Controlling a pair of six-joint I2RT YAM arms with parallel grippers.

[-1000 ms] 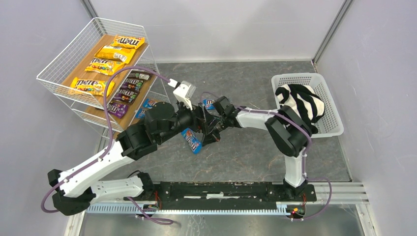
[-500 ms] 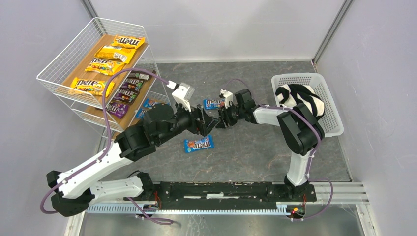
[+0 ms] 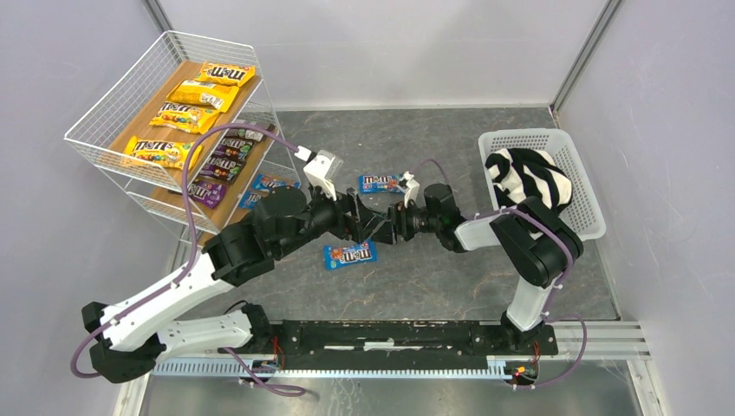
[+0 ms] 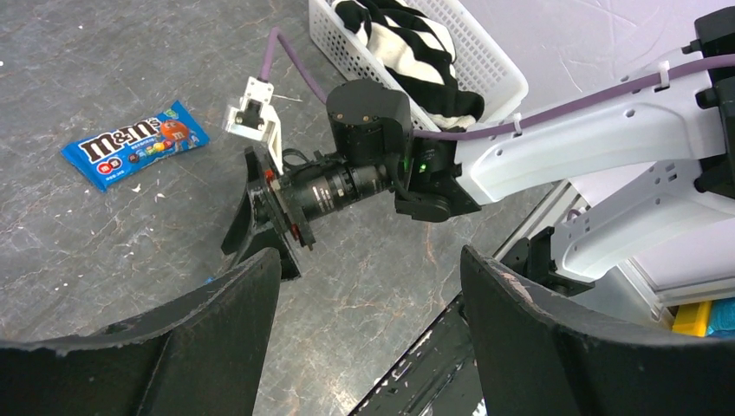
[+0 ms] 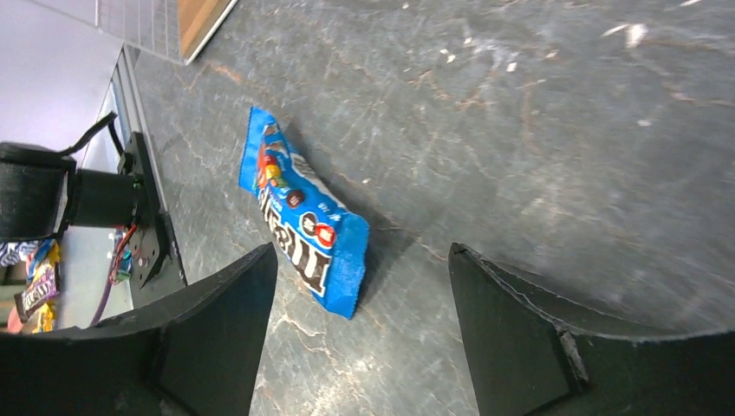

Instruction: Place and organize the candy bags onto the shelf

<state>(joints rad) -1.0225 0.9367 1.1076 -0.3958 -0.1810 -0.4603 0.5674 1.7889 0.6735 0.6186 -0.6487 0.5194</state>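
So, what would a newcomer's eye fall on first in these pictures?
Probably the two arms facing each other at the middle of the table, left pincer and right pincer both open and empty. On their near side a blue candy bag lies flat on the dark surface. Next come the yellow candy bags on the top board of the shelf at far left, and the striped cloth in the white basket at right.

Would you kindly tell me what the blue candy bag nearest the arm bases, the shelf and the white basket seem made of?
Blue candy bag: probably thin plastic film, glossy, given its sheen and creases. Shelf: white-coated wire, likely metal, holding matte light-wood boards. White basket: apparently moulded plastic, matte, with a regular lattice wall.
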